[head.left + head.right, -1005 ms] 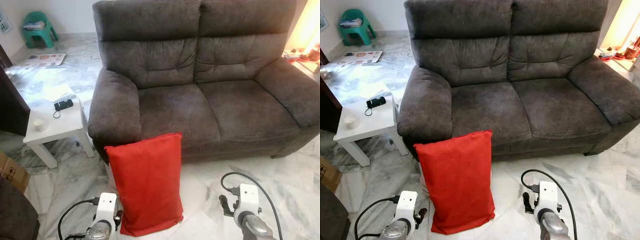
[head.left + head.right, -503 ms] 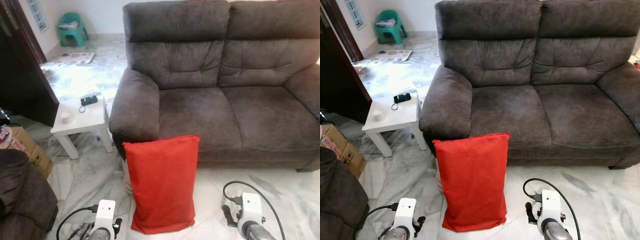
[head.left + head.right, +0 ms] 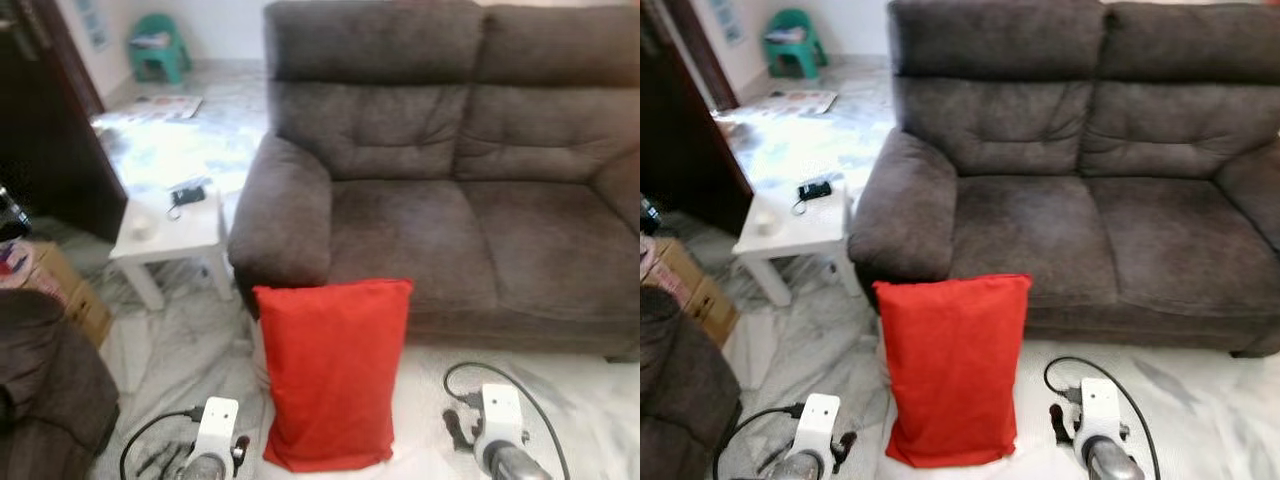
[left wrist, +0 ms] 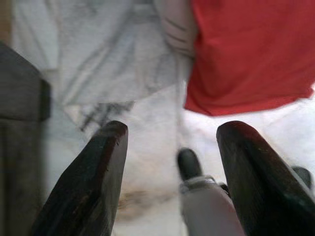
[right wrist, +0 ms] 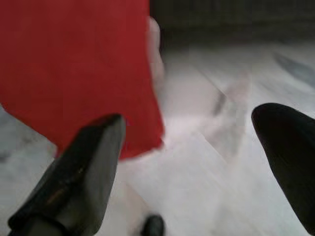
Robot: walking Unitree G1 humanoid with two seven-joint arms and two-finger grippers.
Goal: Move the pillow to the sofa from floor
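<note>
Left eye view puts the rectangular red fabric pillow [image 3: 333,375] upright on the white marble floor [image 3: 190,340], its top edge leaning against the front of the dark grey-brown two-seat fabric sofa [image 3: 450,200], just below that sofa's left armrest. Nothing grips the pillow; it stands between my two arms.

My left gripper [image 4: 170,172] hangs low beside the pillow's lower left corner, its jaws spread apart with bare marble between the two black fingers [image 4: 93,177], the pillow's red bottom edge a little ahead of them. My right gripper [image 5: 197,167] hangs low on the other side, well apart from the pillow, jaws likewise wide and holding nothing, with the red cloth off past one finger and floor between them.

Further out to my left, a small white tabletop [image 3: 170,225] stands just beside the sofa armrest, carrying a small black device [image 3: 187,194] and a small white cup-like thing [image 3: 143,227]. A brown cardboard box [image 3: 45,285] sits on the floor nearer me, and a green plastic stool [image 3: 157,47] stands far back by the wall.
</note>
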